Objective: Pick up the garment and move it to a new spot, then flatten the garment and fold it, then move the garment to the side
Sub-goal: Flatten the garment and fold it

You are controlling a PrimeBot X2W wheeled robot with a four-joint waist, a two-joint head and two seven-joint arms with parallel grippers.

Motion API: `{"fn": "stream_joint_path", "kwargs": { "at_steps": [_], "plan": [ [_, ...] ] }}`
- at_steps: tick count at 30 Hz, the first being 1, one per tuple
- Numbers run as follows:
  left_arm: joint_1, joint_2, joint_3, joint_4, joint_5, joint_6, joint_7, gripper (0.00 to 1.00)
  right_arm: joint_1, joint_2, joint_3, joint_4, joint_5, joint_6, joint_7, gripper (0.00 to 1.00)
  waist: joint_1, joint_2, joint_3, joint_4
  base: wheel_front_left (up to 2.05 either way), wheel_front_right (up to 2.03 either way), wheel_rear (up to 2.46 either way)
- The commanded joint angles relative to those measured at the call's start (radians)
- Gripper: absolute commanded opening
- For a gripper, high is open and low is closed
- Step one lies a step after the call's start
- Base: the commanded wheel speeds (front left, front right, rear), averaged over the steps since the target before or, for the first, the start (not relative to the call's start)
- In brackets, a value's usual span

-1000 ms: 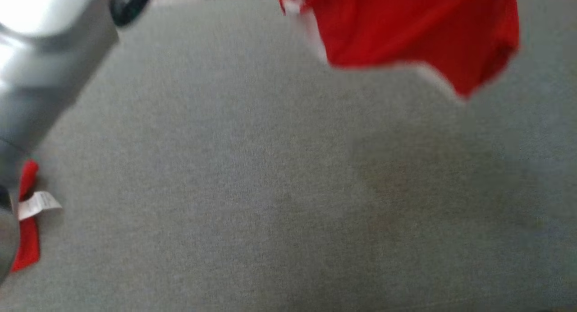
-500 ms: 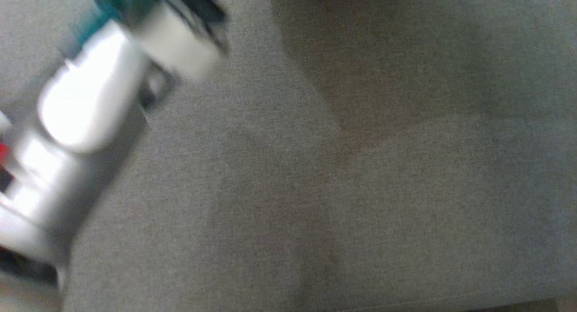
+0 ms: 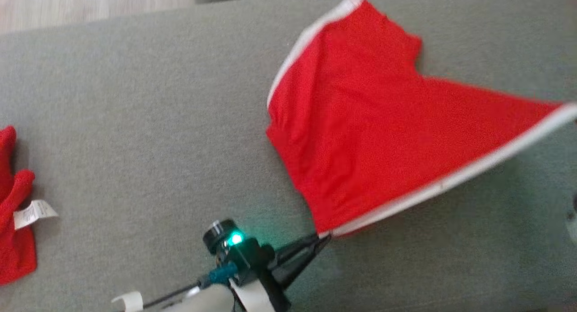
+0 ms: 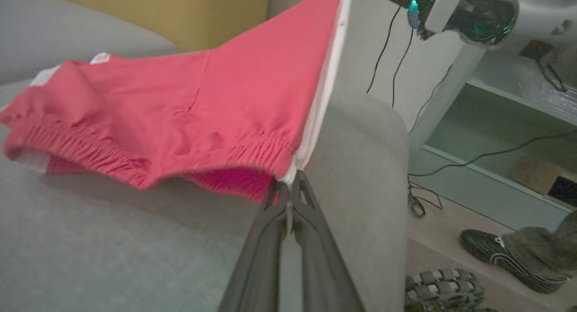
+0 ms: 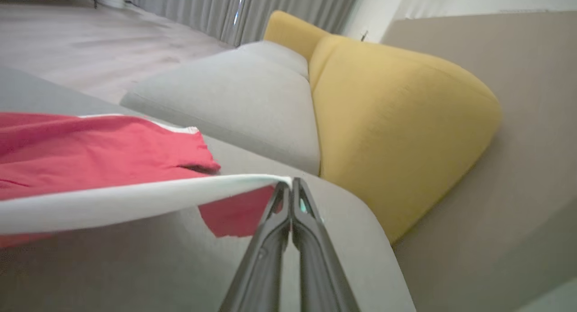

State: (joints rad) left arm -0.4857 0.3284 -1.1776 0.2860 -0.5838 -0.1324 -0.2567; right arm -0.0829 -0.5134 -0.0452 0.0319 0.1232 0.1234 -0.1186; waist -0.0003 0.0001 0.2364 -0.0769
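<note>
The garment (image 3: 369, 131) is a pair of red shorts with a white side stripe, stretched over the grey sofa seat (image 3: 135, 122). My left gripper (image 3: 323, 238) is shut on the waistband corner at the stripe's end, low over the seat. In the left wrist view its fingers (image 4: 288, 188) pinch the elastic waistband of the garment (image 4: 180, 113), which sags toward the seat. My right gripper (image 5: 291, 185) is shut on the other end of the white stripe (image 5: 135, 199), holding it taut above the cushion. The red cloth (image 5: 90, 145) hangs behind the stripe.
Another red cloth with a white label (image 3: 16, 213) lies at the seat's left edge. A yellow cushion (image 5: 396, 122) stands beyond the right gripper. Past the sofa's end are a pale shelf unit (image 4: 496, 136), cables, slippers (image 4: 441, 287) and a person's shoe (image 4: 505, 258).
The head view is less blurred now. The shorts, high in the picture a second ago, are now spread between the two grippers.
</note>
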Motion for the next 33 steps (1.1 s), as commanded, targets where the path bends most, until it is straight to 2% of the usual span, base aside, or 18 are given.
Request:
{"fn": "stream_joint_path", "kwargs": {
  "at_steps": [1, 6, 8, 11, 17, 19, 25, 28, 33],
  "plan": [
    [-0.017, 0.025, 0.013, -0.014, -0.015, 0.002, -0.005, 0.00, 0.065, -0.035, -0.038, -0.078, 0.007, 0.007, 0.018, 0.00, 0.0003, -0.0001, -0.032, -0.020, 0.00, 0.00, 0.00],
    [0.027, 0.037, -0.035, -0.025, -0.063, 0.002, -0.005, 0.00, 0.309, 0.021, -0.193, -0.301, -0.010, 0.007, 0.083, 0.00, 0.0003, -0.0001, -0.041, -0.009, 0.00, 0.00, 0.00],
    [0.031, 0.037, -0.024, -0.045, -0.083, 0.002, -0.005, 0.00, 0.353, 0.037, -0.225, -0.368, -0.022, 0.007, 0.113, 0.00, 0.0003, -0.0001, -0.038, 0.001, 0.00, 0.00, 0.00],
    [0.023, 0.026, -0.001, -0.074, -0.128, 0.002, -0.005, 0.00, 0.349, 0.026, -0.233, -0.402, -0.045, 0.007, 0.149, 0.00, 0.0003, -0.0001, -0.029, 0.024, 0.00, 0.00, 0.00],
    [-0.040, -0.037, 0.055, -0.134, -0.283, 0.002, -0.005, 0.00, 0.202, -0.039, -0.193, -0.297, -0.073, 0.007, 0.214, 0.00, 0.0003, -0.0001, 0.017, 0.102, 0.00, 0.00, 0.00],
    [-0.066, -0.064, 0.068, -0.141, -0.323, 0.002, -0.005, 0.00, 0.137, -0.084, -0.152, -0.248, -0.089, 0.007, 0.229, 0.00, 0.0003, -0.0001, 0.031, 0.126, 0.00, 0.00, 0.00],
    [-0.115, -0.132, 0.100, -0.121, -0.466, 0.002, -0.005, 0.00, -0.107, -0.160, 0.004, -0.081, -0.077, 0.007, 0.263, 0.00, 0.0003, -0.0001, 0.067, 0.176, 0.00, 0.00, 0.00],
    [-0.135, -0.143, 0.108, -0.115, -0.536, 0.002, -0.005, 0.00, -0.223, -0.188, 0.085, 0.000, -0.065, 0.007, 0.270, 0.00, 0.0003, -0.0001, 0.091, 0.187, 0.00, 0.00, 0.00],
    [-0.195, -0.133, 0.067, -0.110, -0.631, 0.002, -0.005, 0.00, -0.406, -0.235, 0.233, 0.135, -0.036, 0.007, 0.257, 0.00, 0.0003, -0.0001, 0.143, 0.202, 0.00, 0.00, 0.00]
  ]
}}
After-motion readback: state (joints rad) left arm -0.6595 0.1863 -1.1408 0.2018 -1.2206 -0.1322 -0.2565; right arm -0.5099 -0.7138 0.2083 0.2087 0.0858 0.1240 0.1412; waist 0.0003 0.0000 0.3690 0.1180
